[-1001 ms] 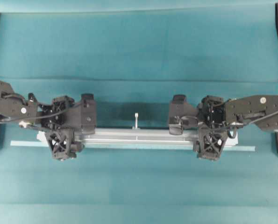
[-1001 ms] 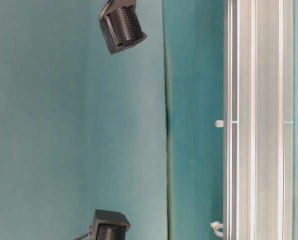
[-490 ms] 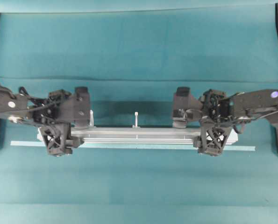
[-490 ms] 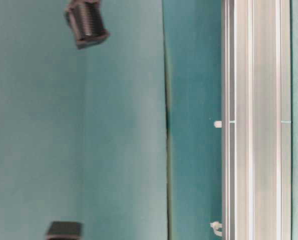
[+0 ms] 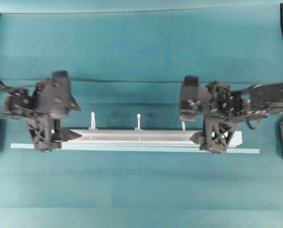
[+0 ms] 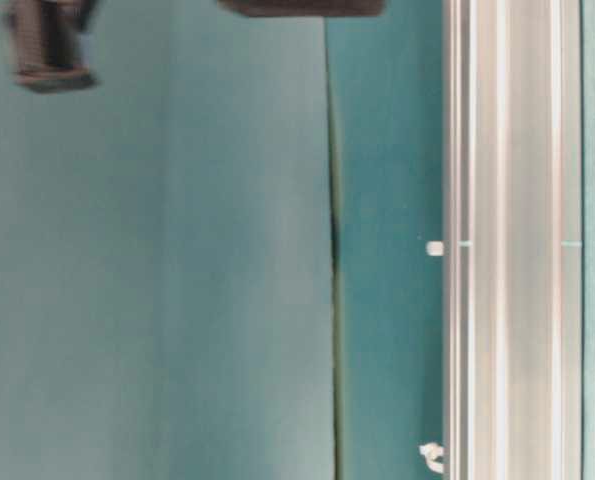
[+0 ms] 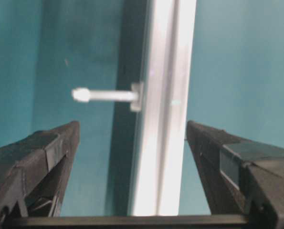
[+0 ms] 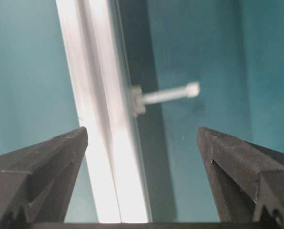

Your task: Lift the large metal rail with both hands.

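From overhead, the metal rail (image 5: 141, 137) lies flat along the teal counter (image 5: 141, 52), with a thinner pale strip (image 5: 131, 148) just in front of it. Three white pegs stand up from its far edge, the middle peg clearest. The left hand (image 5: 43, 137) sits over the rail's left end and the right hand (image 5: 216, 140) over its right end.

At table level the rail (image 6: 507, 240) runs down the right side, resting on the counter; a dark blurred hand part shows at the top left, well clear of it.

The left wrist view shows that hand's fingers (image 7: 41, 157) spread wide apart, the rail (image 7: 163, 105) running between them with space on both sides, nothing clamped.

The right wrist view shows the same: fingers (image 8: 41, 167) spread apart, the rail (image 8: 101, 119) between them but nearer the left finger.

Risks, as I judge them: that off-centre rail could be shoved sideways when the right hand shuts; a finger could snag a peg; uneven lifting would tilt the rail until it slips out.
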{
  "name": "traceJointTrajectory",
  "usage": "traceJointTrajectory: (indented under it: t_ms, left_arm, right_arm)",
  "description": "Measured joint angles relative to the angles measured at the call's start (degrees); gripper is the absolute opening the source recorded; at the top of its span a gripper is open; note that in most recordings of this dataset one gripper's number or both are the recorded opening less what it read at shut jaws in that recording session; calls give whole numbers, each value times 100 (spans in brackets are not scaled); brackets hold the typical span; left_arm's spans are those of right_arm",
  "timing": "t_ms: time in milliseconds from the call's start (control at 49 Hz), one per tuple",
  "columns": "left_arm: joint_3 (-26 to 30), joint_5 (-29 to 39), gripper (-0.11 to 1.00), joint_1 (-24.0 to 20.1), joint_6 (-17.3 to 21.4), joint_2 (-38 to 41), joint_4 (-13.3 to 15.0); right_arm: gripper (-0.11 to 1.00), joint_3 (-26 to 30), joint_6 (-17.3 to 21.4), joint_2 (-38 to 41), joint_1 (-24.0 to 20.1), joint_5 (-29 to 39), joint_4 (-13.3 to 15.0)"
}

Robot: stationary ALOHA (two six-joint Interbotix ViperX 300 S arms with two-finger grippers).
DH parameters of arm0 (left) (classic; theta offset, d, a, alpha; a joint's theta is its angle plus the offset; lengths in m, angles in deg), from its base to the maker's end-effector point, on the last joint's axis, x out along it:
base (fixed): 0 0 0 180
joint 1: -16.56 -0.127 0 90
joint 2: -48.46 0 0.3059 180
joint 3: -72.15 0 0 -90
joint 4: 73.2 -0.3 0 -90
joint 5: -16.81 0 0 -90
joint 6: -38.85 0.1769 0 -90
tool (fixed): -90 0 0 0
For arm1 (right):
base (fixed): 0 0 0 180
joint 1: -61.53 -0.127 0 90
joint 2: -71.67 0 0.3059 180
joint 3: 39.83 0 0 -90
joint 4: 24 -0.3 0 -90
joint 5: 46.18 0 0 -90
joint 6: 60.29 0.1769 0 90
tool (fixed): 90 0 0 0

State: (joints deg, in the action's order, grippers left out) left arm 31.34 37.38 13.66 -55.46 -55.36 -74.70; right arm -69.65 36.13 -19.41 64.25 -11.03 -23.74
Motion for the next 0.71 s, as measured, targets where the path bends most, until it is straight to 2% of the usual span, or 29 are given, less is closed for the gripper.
traceJointTrajectory:
  t_ms: [163,715]
  left_arm:
    - [0,0,93,-9,0,-501,0]
    - [-132,-9,93,-26,0,-1890,18]
  right_arm:
    - [94,79,9,-316,0,176,0]
    - [94,97,9,-1600,9,97,0]
